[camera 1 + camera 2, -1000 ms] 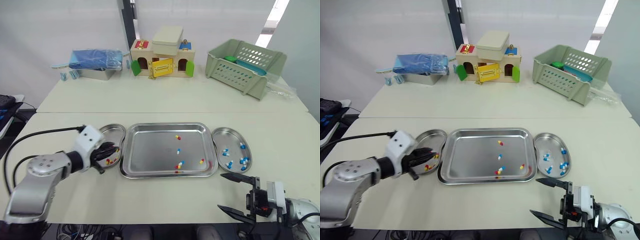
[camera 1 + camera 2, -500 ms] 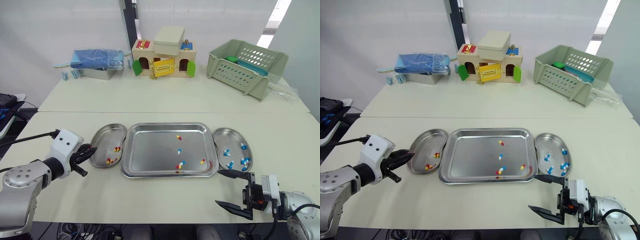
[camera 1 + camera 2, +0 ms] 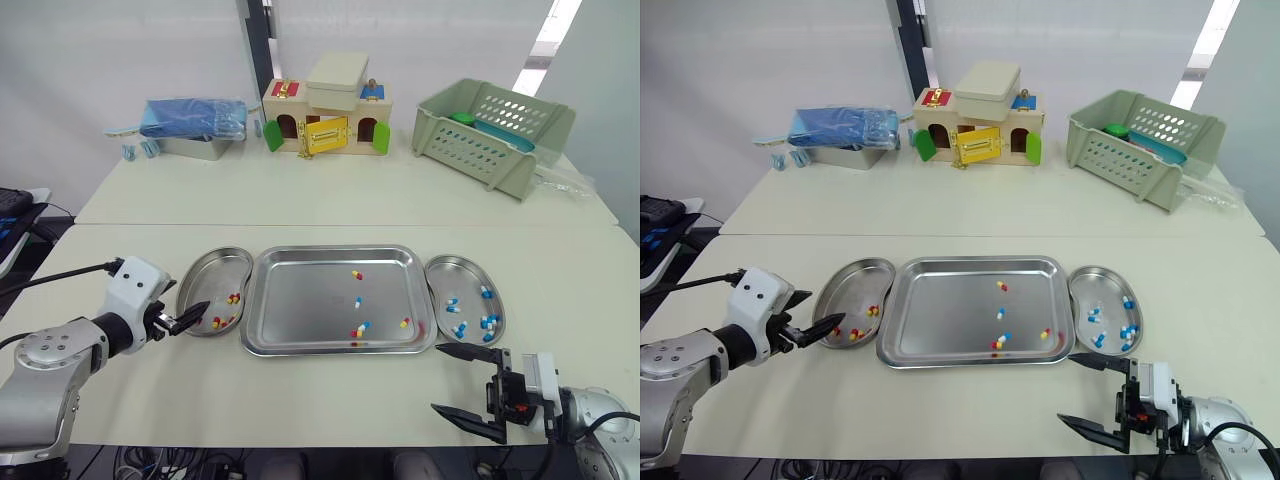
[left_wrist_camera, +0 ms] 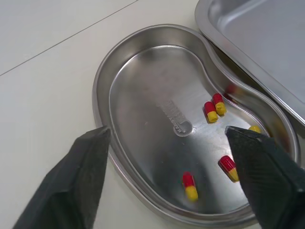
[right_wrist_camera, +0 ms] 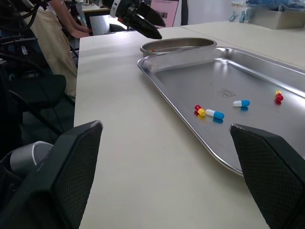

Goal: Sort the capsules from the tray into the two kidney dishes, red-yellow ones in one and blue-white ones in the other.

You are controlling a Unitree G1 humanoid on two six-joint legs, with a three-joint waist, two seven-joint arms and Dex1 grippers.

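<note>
A steel tray lies in the middle with a few capsules: a red-yellow one, a blue-white one, a mixed cluster and another red-yellow one. The left kidney dish holds several red-yellow capsules. The right kidney dish holds several blue-white capsules. My left gripper is open and empty just above the left dish's near-left rim. My right gripper is open and empty, low over the table in front of the tray's right corner.
At the back stand a blue-covered metal box, a toy house and a green basket. A black cable trails from my left arm. The table's front edge runs nearer me than both grippers.
My left gripper was shut inside the left dish, drew back to the left, and now stands open at the dish's rim. My right gripper has barely moved.
</note>
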